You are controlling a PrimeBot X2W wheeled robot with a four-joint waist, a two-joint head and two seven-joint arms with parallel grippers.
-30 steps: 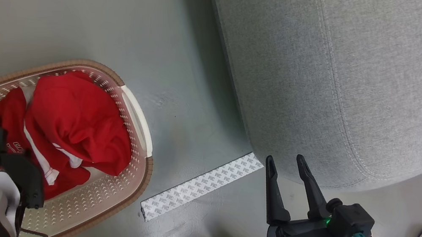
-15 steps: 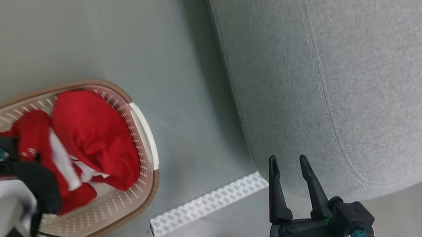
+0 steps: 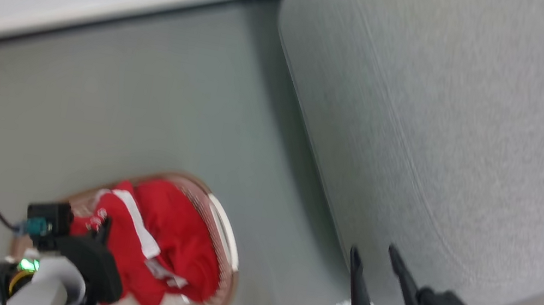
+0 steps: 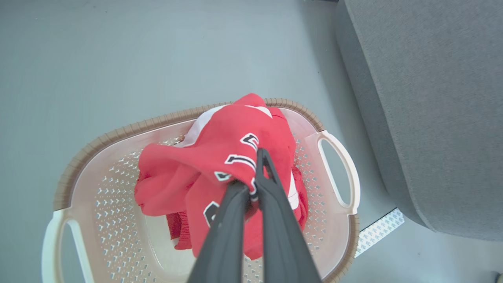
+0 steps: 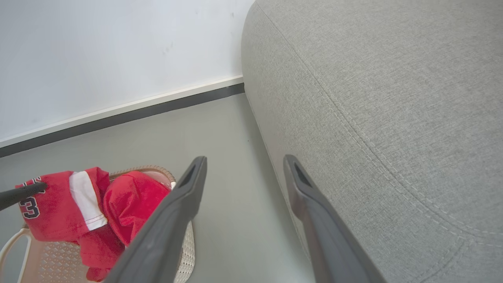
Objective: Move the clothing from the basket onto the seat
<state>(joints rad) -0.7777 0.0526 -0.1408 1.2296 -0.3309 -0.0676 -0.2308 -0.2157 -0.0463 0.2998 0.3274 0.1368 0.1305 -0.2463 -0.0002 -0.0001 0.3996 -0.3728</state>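
**Left gripper** (image 4: 251, 173): jaws are closing fully on a fold of the clothing (image 4: 220, 149). The dark fingers are pinching red fabric just beside the lettering, above the basket (image 4: 118, 131).

**Right gripper** (image 5: 244, 159): fingers are standing wide apart and carrying nothing. It is hovering near the seat's front edge.

**Clothing:** one red piece is hanging from the pinch, its lower folds trailing into the basket. A second red bundle (image 5: 133, 196) is lying against it inside.

**Seat** (image 4: 432, 98): the grey cushion is sitting to one side of the basket, bare floor (image 4: 118, 51) between them. No garment is lying on it yet.

**Risks, as judged:**
- The grip is taking only a thin fold, so the fabric's own weight may be pulling it out during the carry.
- Trailing cloth may be catching on the brown rim or a handle, dragging or tipping the light basket.
- The second bundle may be clinging to the first, riding out and dropping on the floor.
- A release made short of the cushion edge would be leaving the garment on the floor.

**Writing:**
- On the held garment, a dark "3" with white outline is reading clearly in the right wrist view (image 5: 28, 207).
- Other characters are folding over and cannot be read.
- The white floor strip (image 4: 379, 232) is carrying a repeated grey print, too small to read.
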